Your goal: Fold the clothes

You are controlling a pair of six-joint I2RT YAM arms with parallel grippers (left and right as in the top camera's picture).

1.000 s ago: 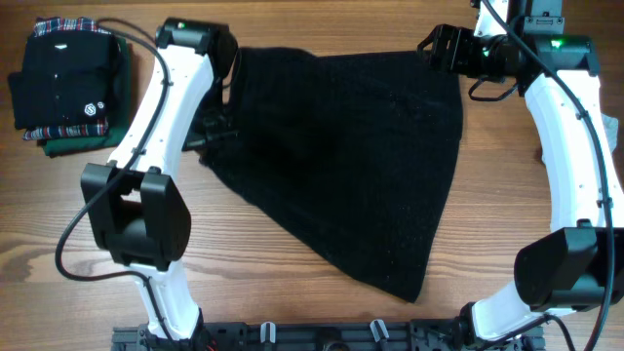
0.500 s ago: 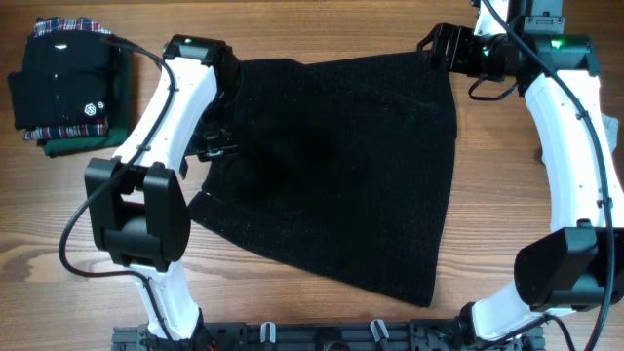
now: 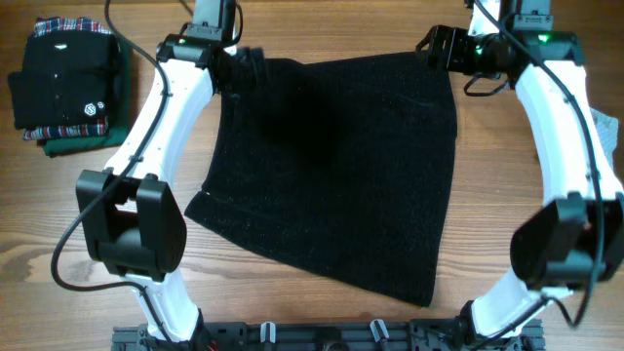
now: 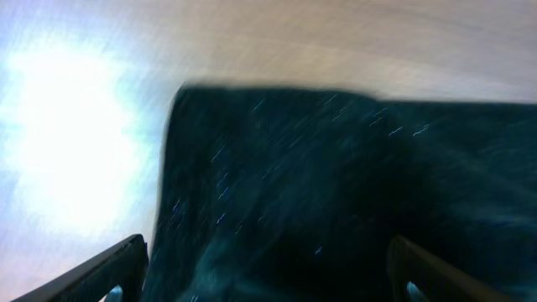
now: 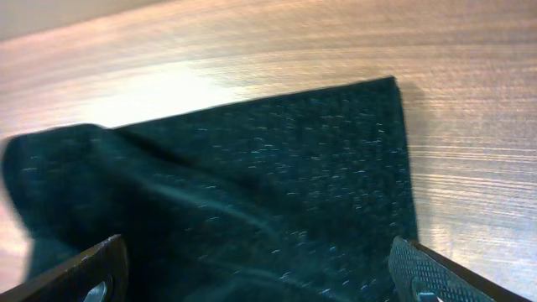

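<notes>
A black cloth (image 3: 336, 166) lies spread flat on the wooden table, its far edge between the two arms. My left gripper (image 3: 250, 66) hovers over the cloth's far left corner, open, and the left wrist view shows its fingers (image 4: 107, 268) wide apart with the cloth (image 4: 336, 184) below them. My right gripper (image 3: 439, 47) is at the far right corner, also open. In the right wrist view that cloth corner (image 5: 369, 126) lies flat between and beyond the spread fingers (image 5: 432, 273). Neither gripper holds anything.
A stack of folded clothes (image 3: 68, 83), dark with a plaid layer, sits at the far left of the table. A grey item (image 3: 609, 127) peeks in at the right edge. Bare wood (image 3: 292, 302) runs along the front.
My left gripper opened, let go of the cloth's left side and moved to the far left corner. The cloth spread toward the front on its left side. The right arm barely moved.
</notes>
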